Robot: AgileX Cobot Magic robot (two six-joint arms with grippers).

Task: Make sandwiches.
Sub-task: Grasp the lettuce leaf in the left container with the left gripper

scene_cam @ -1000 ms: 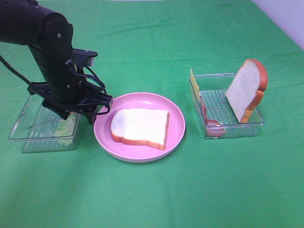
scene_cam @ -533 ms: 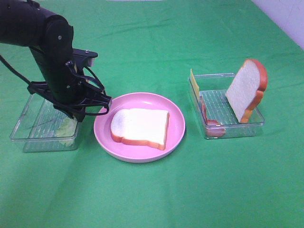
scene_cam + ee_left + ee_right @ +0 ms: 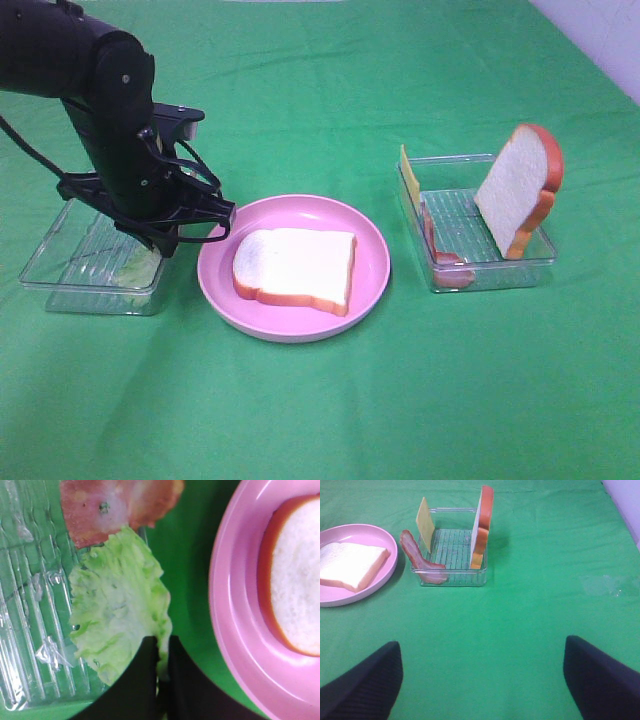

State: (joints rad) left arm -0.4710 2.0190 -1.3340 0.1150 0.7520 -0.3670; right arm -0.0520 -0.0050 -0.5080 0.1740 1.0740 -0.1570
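— While the left gripper (image 3: 161, 652) is pinching the lettuce leaf (image 3: 115, 605) by its edge, where is that leaf lying?
— It is lying mostly in the clear tray (image 3: 30, 605) (just beside the pink plate (image 3: 372, 268) carrying a bread slice (image 3: 295, 268)); the right gripper (image 3: 482, 677) is gaping wide, holding nothing

The green cloth (image 3: 320, 420) is matt and faintly creased. The pink plate (image 3: 378, 262) is smooth, glossy plastic that catches the light. The tray (image 3: 70, 262) is clear, ribbed plastic. The lettuce (image 3: 115, 615) looks crinkled and slightly waxy. The bread slice (image 3: 295, 262) has a dull, spongy face.
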